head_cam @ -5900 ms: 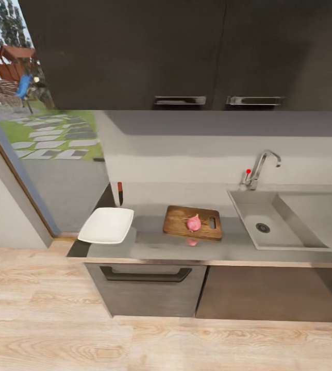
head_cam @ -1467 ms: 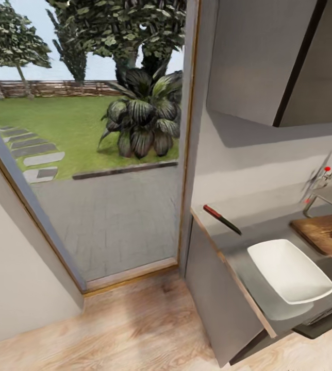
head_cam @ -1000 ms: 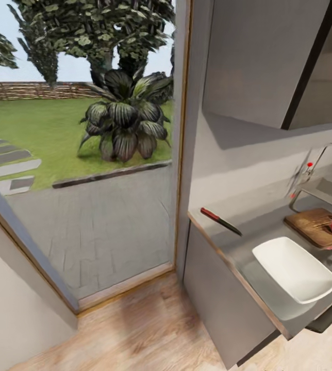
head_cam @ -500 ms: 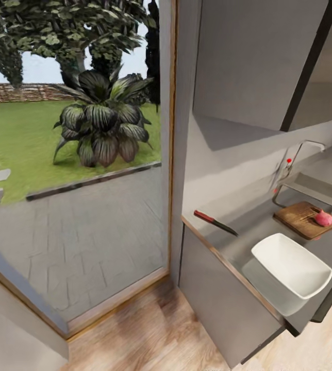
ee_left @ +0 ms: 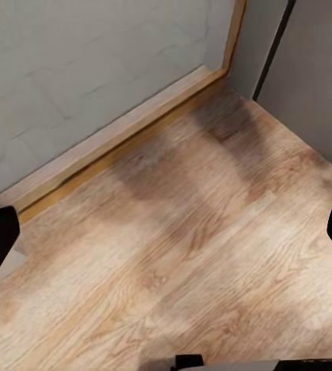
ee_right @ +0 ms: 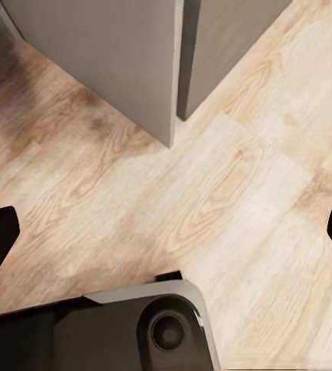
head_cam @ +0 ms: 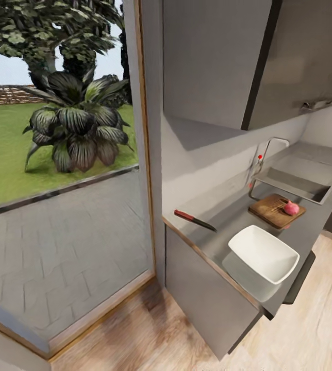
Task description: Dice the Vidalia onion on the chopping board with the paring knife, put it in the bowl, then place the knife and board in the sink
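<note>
Onion: the pink-red Vidalia onion (head_cam: pixel 291 207) sits on the chopping board (head_cam: pixel 276 210), toward its sink-side end. It is out of the basin and looks whole, so I judge the first step done and the dicing not begun.
Board: it lies flat on the worktop (head_cam: pixel 222 219), just beside the sink (head_cam: pixel 295 180); that keeps the carry from basin to board short, and later the trip back.
Knife: the paring knife (head_cam: pixel 194 220) rests by the wall near the worktop's end beside the door frame (head_cam: pixel 146 154), red handle toward the frame and dark blade pointing toward the bowl. It is well apart from the board, with bare worktop between them, so it has to be fetched before any cutting.
Bowl: the white bowl (head_cam: pixel 263 253) stands near the worktop's front edge, in front of the knife, open side up, ready to take the dice.
Tap: the chrome tap (head_cam: pixel 263 154), with its red dot, rises at the sink's near corner against the wall.
Left jaws: the left gripper (ee_left: pixel 166 239) hangs over bare wooden floor (ee_left: pixel 181 255) near the door sill, its dark fingertips at opposite edges of the wrist view, spread wide with nothing between them.
Right jaws: the right gripper (ee_right: pixel 166 232) is likewise spread and empty, over floor beside a grey cabinet (ee_right: pixel 104 54) corner.
Stage: both arms hang low, clear of the worktop, which suits a base on its way; the head view faces the knife end, so I judge the knife the likely next target.
</note>
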### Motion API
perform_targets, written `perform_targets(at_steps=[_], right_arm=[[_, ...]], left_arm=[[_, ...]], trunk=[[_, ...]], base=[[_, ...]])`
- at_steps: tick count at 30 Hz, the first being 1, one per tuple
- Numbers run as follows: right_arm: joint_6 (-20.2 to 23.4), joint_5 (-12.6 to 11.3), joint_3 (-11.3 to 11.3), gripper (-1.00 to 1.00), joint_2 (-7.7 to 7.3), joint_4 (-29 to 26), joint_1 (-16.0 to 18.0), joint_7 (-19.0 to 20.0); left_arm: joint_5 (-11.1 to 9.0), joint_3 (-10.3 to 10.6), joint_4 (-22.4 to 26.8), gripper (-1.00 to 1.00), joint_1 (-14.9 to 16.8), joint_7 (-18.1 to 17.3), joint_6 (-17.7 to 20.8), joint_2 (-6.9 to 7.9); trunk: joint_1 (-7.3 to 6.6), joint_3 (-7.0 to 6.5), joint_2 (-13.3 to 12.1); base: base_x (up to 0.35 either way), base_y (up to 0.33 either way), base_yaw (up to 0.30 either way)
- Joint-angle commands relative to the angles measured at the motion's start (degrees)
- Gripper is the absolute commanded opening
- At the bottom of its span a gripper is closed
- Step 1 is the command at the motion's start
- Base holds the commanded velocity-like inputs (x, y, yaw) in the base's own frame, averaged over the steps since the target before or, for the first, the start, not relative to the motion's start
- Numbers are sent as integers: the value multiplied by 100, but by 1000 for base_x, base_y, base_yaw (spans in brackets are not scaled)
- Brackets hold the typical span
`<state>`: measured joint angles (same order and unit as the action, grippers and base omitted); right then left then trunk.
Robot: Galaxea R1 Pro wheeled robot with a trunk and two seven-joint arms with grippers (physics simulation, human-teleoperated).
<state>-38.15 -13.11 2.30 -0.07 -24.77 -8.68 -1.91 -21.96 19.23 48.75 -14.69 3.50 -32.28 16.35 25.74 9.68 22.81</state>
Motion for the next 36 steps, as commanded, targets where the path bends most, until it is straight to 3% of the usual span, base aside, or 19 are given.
perform_targets(at_steps=[1,7,19,26,36], right_arm=[[-8,-32,25,100,-2,-10,-2,-20],[-8,-33,25,100,-2,-9,-2,-20],[-8,-33,25,100,-2,-10,-2,-20],[-8,-22,32,100,-8,-6,-2,-20],[-12,-18,27,100,-62,3,-2,-24]], left_arm=[[-27,30,6,100,1,37,-15,8],[-27,30,-17,100,1,32,-15,-25],[-19,34,-94,100,1,19,-15,-79],[-14,37,-108,100,1,19,-15,-100],[-10,37,-163,100,1,19,-15,-149]], trunk=[[4,6,10],[4,-10,10],[4,-42,10],[4,-44,10],[4,-44,10]], base=[[0,0,-264],[0,67,-264],[0,262,-246],[0,252,-16],[0,27,-1]])
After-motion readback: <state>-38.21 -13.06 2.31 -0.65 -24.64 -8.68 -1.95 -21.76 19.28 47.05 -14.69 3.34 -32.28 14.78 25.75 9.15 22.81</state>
